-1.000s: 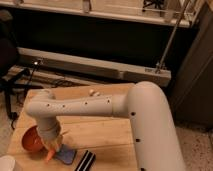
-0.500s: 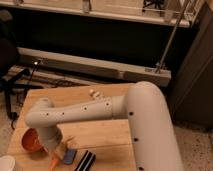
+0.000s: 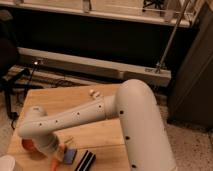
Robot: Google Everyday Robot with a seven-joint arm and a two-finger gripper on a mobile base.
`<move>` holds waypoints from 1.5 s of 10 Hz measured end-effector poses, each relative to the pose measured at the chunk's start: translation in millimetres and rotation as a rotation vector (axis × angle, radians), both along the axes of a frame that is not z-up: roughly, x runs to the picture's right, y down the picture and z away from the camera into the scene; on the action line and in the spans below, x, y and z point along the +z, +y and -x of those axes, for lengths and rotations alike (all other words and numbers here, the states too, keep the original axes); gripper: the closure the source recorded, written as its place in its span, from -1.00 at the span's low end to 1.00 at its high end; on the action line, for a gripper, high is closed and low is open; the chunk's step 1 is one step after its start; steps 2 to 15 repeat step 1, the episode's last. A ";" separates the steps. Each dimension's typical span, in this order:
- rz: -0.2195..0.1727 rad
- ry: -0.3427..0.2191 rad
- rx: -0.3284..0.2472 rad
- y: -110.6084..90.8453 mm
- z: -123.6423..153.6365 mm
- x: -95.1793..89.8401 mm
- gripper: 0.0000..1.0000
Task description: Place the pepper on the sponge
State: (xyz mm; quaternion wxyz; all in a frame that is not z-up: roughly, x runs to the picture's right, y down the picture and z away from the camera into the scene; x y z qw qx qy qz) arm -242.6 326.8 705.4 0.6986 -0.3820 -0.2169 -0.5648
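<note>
The pepper (image 3: 54, 163) shows as a small orange-red tip at the bottom edge, just under the end of my arm. It lies left of the sponge (image 3: 70, 156), a light-blue flat pad on the wooden table (image 3: 55, 102). My gripper (image 3: 56, 154) is low over the table, at the sponge's left edge and right above the pepper. My white wrist hides most of it. Whether the pepper touches the sponge is hidden too.
A red-orange bowl (image 3: 27, 145) peeks out from behind my forearm at the left. A black-and-white striped block (image 3: 86, 161) lies right of the sponge. A white cup (image 3: 7, 164) sits at the bottom left corner. Small pale objects (image 3: 93, 93) rest near the table's far edge.
My arm has swung lower and further left, covering most of the bowl. The gripper has come down beside the sponge, and the orange pepper tip shows beneath it.
</note>
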 end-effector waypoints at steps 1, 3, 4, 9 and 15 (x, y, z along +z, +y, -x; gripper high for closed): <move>-0.016 0.024 0.004 0.9 -6.3 1.1 1.00; -0.016 0.024 0.004 0.9 -6.3 1.1 1.00; -0.016 0.024 0.004 0.9 -6.3 1.1 1.00; -0.016 0.024 0.004 0.9 -6.3 1.1 1.00; -0.016 0.024 0.004 0.9 -6.3 1.1 1.00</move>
